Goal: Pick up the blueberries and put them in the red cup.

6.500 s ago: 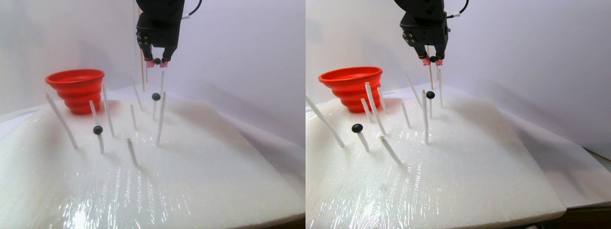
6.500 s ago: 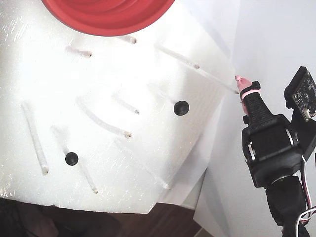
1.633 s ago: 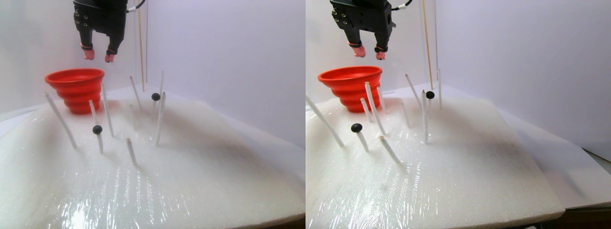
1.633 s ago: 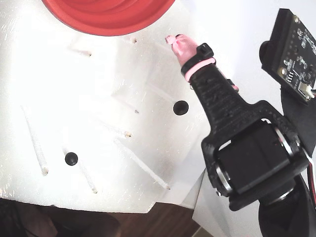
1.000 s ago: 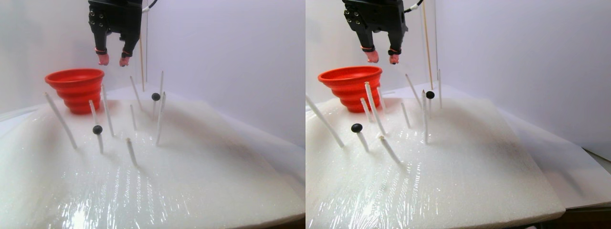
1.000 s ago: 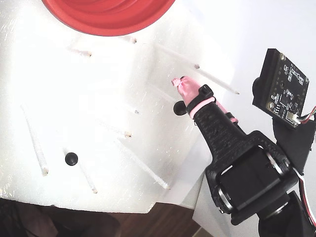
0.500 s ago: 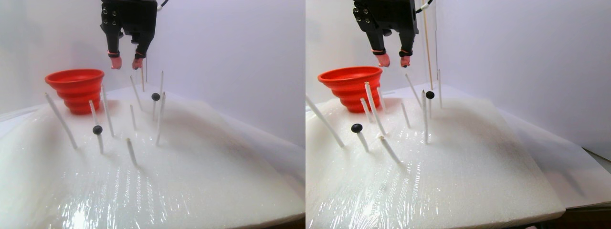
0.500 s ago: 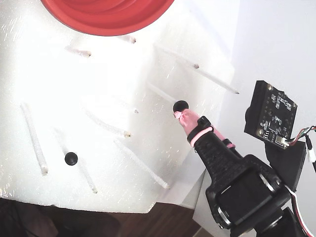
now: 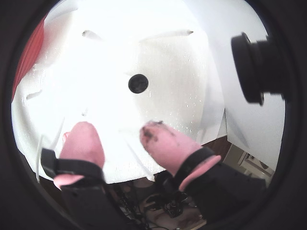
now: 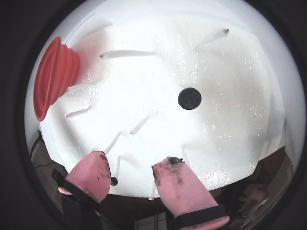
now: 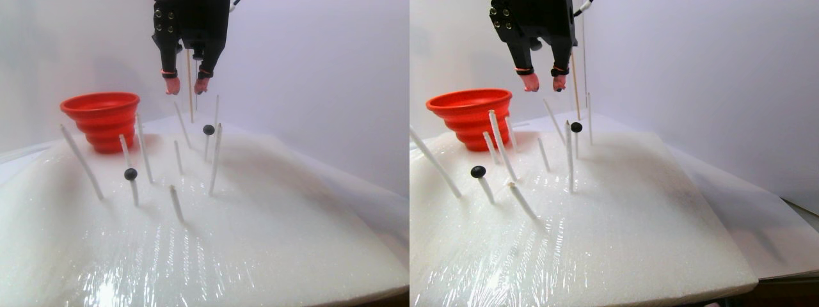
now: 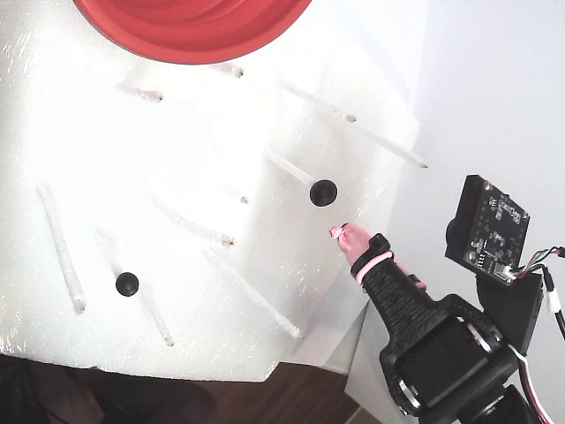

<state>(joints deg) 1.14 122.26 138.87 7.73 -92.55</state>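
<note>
Now the gripper (image 11: pixel 186 85), empty with jaws apart after leaving the red cup (image 11: pixel 101 109), has swung back above the blueberries (image 11: pixel 208 129), ready for another pick.

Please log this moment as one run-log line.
gripper: open, empty, raised | blueberries on sticks: two | red cup: contents unseen

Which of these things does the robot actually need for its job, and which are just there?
Needed:
- far blueberry
- near blueberry
- red cup
- gripper, open and empty

Just there:
- white sticks
- white foam board
</note>
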